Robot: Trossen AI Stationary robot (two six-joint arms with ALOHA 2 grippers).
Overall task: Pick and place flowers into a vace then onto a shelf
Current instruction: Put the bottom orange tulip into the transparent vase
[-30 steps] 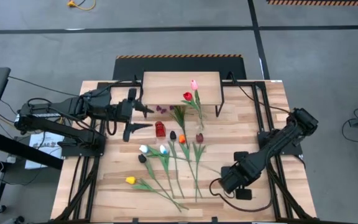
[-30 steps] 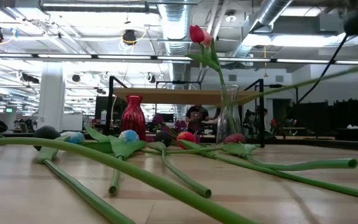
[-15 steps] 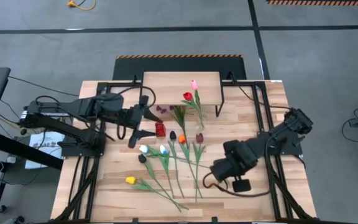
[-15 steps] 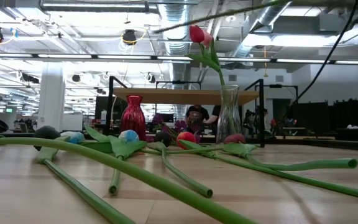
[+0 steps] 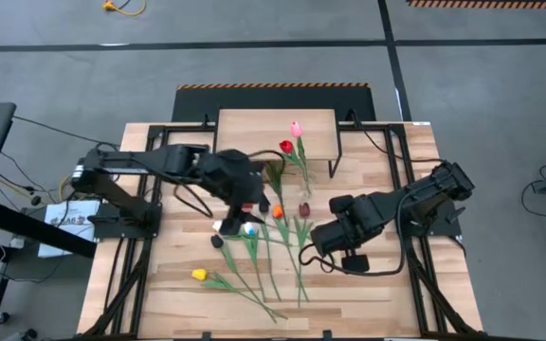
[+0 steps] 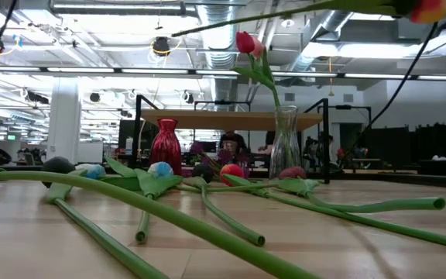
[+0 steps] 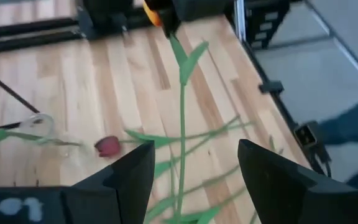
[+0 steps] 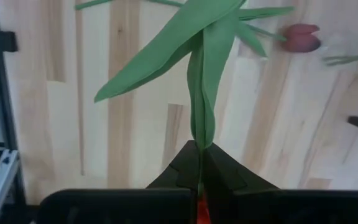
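Right gripper (image 8: 199, 163): clamped tight on the green stem of an orange tulip (image 7: 153, 11), lifted clear of the table over its right half; from its own camera the stem and two long leaves run straight out from between the closed fingers.
Orange tulip, seen low: the head (image 6: 428, 9) sits at the top right corner of the level view, with the stem stretching across the top of that picture well above the tabletop.
Left gripper (image 7: 194, 165): fingers spread apart and holding nothing, reaching in over the middle of the table just above the red vase (image 6: 166, 145); the held tulip's stem shows in the gap between its two dark fingers, farther off.
Glass vase (image 6: 285, 143): upright in front of the shelf, holding a red tulip (image 5: 285, 147) and a pink tulip (image 5: 296, 128) whose heads lean over the board.
Shelf (image 5: 254, 128): at the far middle of the table, its board bare apart from those two overhanging heads.
Flowers on the table: a yellow tulip (image 5: 198, 275) nearest the front left, a black one (image 5: 216, 242), a white one (image 5: 220, 227), a maroon one (image 5: 303, 209) near the middle, stems crossing over each other.
Purple sprig (image 5: 246, 166): lying beside the left arm, near the shelf's front edge.
Person: one shows far back in the room in the level view (image 6: 229, 145), behind the vases.
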